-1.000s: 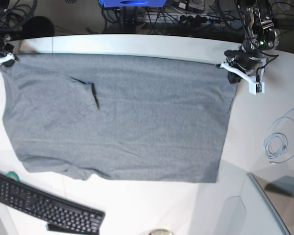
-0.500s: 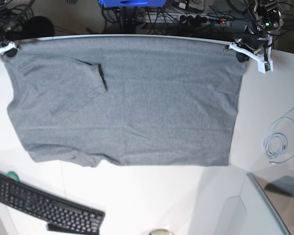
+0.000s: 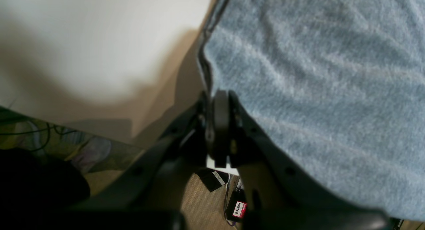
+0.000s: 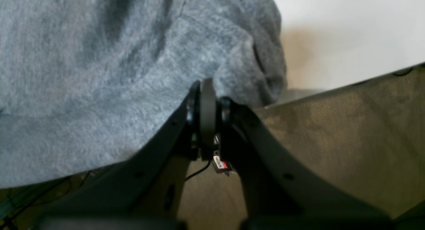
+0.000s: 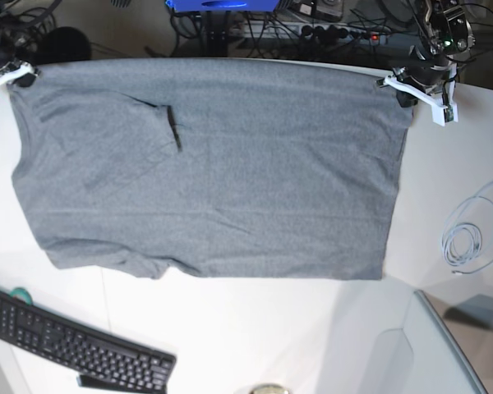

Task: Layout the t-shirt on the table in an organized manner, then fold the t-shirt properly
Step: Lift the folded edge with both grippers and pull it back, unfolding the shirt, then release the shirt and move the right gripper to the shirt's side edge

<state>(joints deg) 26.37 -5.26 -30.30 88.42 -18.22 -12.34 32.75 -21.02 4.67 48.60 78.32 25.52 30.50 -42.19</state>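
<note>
Left wrist cam first: the left gripper [image 3: 217, 123] has its jaws pinched together on the hem edge of the t-shirt [image 3: 315, 90], right at a corner of the cloth. Grey knit fills the right side of the shot, the white table [image 3: 99, 40] sits on the left, and below the table's edge you can see floor and some cables, all pretty blurry.

Right wrist cam: the right gripper [image 4: 207, 113] has its fingers nearly together at a bunched fold of the t-shirt [image 4: 99, 73]. Honestly can't tell from this angle if it's actually clamping the fabric or only touching it; the cloth sits right against the tips. A bit of table [image 4: 348, 24] shows top right, brownish floor under it.

Base cam: the t-shirt [image 5: 222, 164] lies spread mostly flat across the table [image 5: 255, 336], its top edge running along the table's far edge. The left gripper [image 5: 412, 89] is at the shirt's top right corner, the right gripper [image 5: 15, 75] at the top left corner. There's a small dark crease in the upper left part of the shirt. A black keyboard [image 5: 74, 343] sits bottom left, well apart from the hem, and a coiled cable [image 5: 464, 242] lies to the right of the shirt.
</note>
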